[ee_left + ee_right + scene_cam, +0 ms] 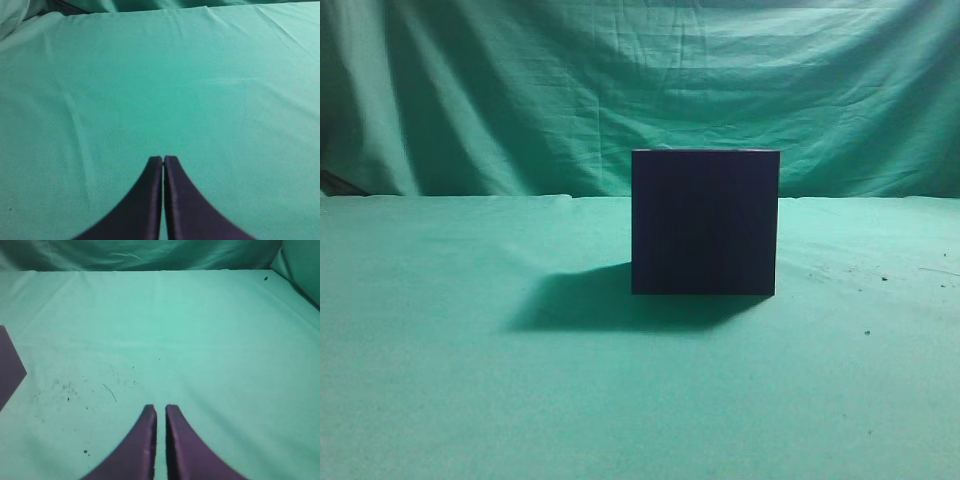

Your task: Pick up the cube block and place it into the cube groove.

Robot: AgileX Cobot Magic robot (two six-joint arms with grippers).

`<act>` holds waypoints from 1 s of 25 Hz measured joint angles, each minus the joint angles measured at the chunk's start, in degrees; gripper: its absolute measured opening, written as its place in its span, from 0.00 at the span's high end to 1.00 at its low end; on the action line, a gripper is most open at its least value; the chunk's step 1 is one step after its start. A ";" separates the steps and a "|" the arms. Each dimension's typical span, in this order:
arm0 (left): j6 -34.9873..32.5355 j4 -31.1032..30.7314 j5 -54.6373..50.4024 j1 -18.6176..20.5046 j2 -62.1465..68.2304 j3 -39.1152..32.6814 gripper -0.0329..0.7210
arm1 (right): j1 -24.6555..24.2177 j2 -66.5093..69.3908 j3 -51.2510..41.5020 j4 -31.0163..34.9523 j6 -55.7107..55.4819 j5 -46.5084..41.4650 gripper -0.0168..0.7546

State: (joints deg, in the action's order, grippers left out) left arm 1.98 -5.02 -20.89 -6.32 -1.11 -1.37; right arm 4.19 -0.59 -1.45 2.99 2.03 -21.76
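The large dark navy-black box (705, 222) stands on the green cloth, a little right of the middle in the exterior view. Its cube groove does not show from here. The small cube block is out of view. A dark corner (9, 367) juts in at the left edge of the right wrist view; I cannot tell which dark thing it belongs to. My left gripper (163, 159) is shut and empty over bare cloth. My right gripper (160, 408) is shut with a thin gap, empty, over cloth to the right of that dark corner. Neither gripper shows in the exterior view.
Green cloth (470, 400) covers the table and hangs as a backdrop (520, 90) behind it. The box casts a shadow (580, 300) to its left. Small dark specks and a thread (109, 392) lie on the cloth in front of my right gripper.
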 joint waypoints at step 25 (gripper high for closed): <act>0.00 0.00 0.00 0.00 0.00 0.00 0.96 | 0.00 0.00 -0.09 0.00 0.04 -0.35 0.91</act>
State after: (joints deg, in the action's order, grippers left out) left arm 1.98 -5.02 -20.89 -6.32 -1.11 -1.37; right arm 4.19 -0.59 -1.53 2.99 2.06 -22.11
